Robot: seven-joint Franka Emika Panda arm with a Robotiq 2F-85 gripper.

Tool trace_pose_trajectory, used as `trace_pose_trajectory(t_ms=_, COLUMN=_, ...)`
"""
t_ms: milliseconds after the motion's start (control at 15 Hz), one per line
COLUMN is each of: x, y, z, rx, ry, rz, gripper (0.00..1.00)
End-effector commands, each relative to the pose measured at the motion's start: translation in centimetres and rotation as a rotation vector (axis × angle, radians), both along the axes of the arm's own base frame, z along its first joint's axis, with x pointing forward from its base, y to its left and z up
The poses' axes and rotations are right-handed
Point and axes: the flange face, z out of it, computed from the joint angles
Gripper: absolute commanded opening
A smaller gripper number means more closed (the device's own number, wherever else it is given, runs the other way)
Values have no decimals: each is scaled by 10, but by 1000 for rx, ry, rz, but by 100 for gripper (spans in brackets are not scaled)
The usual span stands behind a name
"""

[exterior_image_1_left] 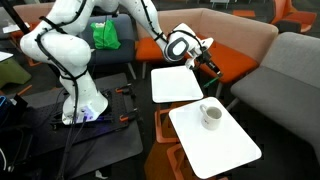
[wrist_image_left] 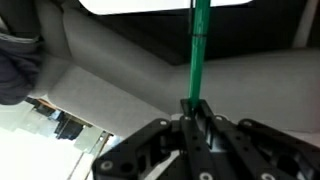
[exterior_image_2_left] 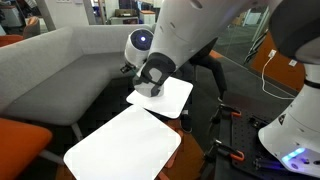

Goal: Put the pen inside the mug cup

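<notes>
The pen [wrist_image_left: 200, 50] is a thin green stick in the wrist view, clamped between the fingers of my gripper [wrist_image_left: 197, 112] and pointing away from them. In an exterior view the gripper [exterior_image_1_left: 203, 57] [exterior_image_1_left: 213, 69] hangs in the air to the right of the far white tabletop [exterior_image_1_left: 175, 85], with the pen showing as a short green stick below it. The white mug [exterior_image_1_left: 211, 115], with a light interior and a side handle, stands upright on the nearer white tabletop [exterior_image_1_left: 215, 145], apart from the gripper. In an exterior view the gripper [exterior_image_2_left: 150, 85] is over a white tabletop; the mug does not show there.
An orange sofa [exterior_image_1_left: 235, 50] and a grey sofa [exterior_image_1_left: 295, 80] stand behind the tables. A grey sofa [exterior_image_2_left: 60, 70] shows behind the gripper. The robot base [exterior_image_1_left: 80, 105] stands on a dark cart with cables.
</notes>
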Motion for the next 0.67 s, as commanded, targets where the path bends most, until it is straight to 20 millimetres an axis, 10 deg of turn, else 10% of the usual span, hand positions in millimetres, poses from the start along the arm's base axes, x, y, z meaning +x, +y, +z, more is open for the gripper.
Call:
trace_pose_trajectory(t_ms=0, x=0, y=-1, z=0, rx=1, ry=1, rz=1, gripper=11)
trace_pose_trajectory(t_ms=600, x=3, y=-13, z=1, rx=17, ry=-5, rz=-68, gripper=3)
